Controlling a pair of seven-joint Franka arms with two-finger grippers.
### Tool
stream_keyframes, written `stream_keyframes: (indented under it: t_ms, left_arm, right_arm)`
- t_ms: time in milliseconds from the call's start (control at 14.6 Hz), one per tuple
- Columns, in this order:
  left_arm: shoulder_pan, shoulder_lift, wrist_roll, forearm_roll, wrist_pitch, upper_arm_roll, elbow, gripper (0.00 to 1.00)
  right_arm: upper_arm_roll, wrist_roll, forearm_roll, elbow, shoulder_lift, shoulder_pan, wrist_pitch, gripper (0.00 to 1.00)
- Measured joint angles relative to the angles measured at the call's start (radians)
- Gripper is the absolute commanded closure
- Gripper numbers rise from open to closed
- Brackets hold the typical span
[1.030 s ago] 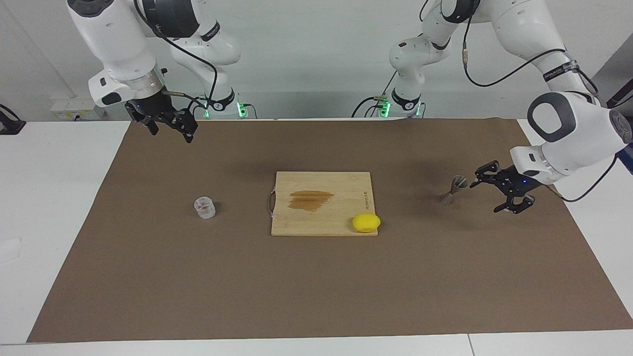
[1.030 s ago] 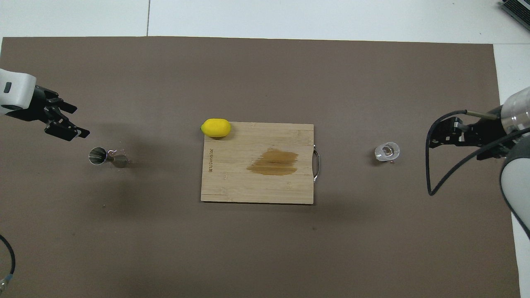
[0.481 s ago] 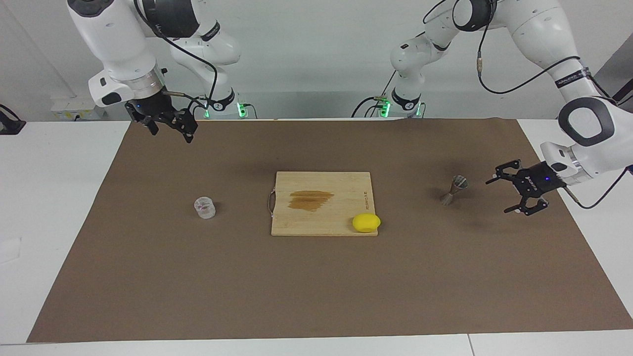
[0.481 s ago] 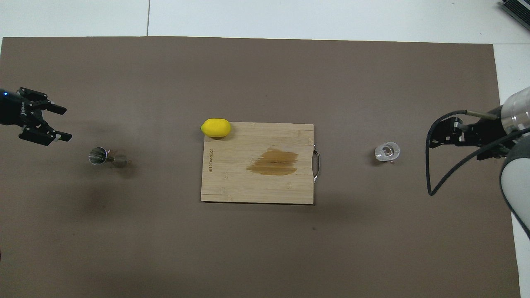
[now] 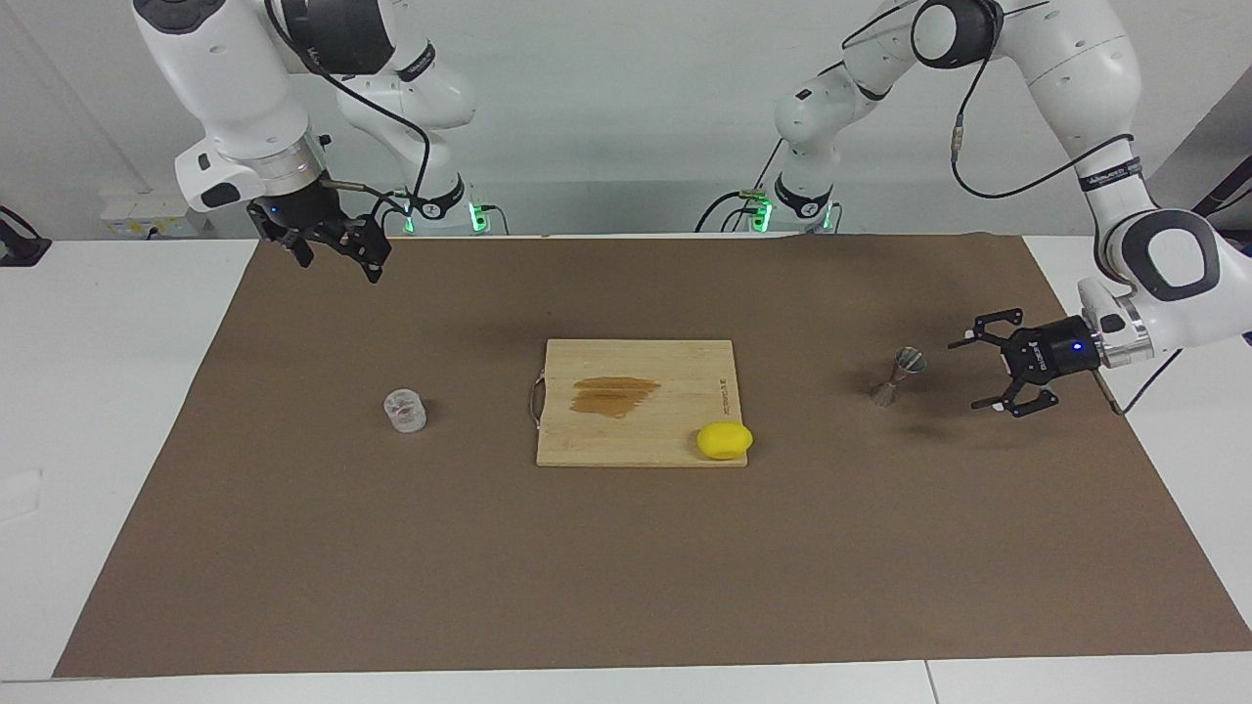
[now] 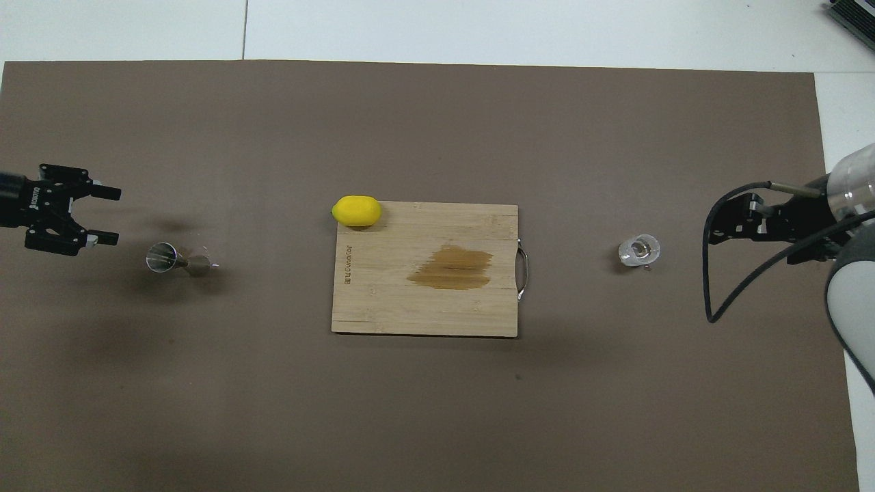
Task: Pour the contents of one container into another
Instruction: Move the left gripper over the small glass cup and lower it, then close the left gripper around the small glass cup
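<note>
Standing between clear cup (image 5: 405, 411) and jigger (image 5: 897, 375), a cutting board (image 5: 636, 403) carries a lemon (image 5: 725, 440). Left gripper (image 5: 981, 373) gapes wide beside the jigger, apart from it. Right gripper (image 5: 335, 256), spread empty, waits over the mat (image 5: 626, 567).

I see bare mat between my left end effector (image 5: 978, 374) and the jigger (image 5: 897, 375), nothing blocking. The cutting board (image 5: 636, 403) and lemon (image 5: 725, 440) sit between jigger and clear cup (image 5: 405, 410); open mat surrounds the cup.
</note>
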Motion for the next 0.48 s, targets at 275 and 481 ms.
stream_keyframes:
  t_ms: [275, 481]
  left_arm:
    - [0.033, 0.042, 0.076, -0.108, -0.035, 0.001, -0.075, 0.00]
    - [0.037, 0.089, 0.099, -0.163, -0.069, 0.000, -0.103, 0.00]
  right_arm:
    - [0.000, 0.000, 0.000, 0.000, 0.000, 0.000, 0.000, 0.00]
    - [0.000, 0.000, 0.000, 0.000, 0.000, 0.000, 0.000, 0.00]
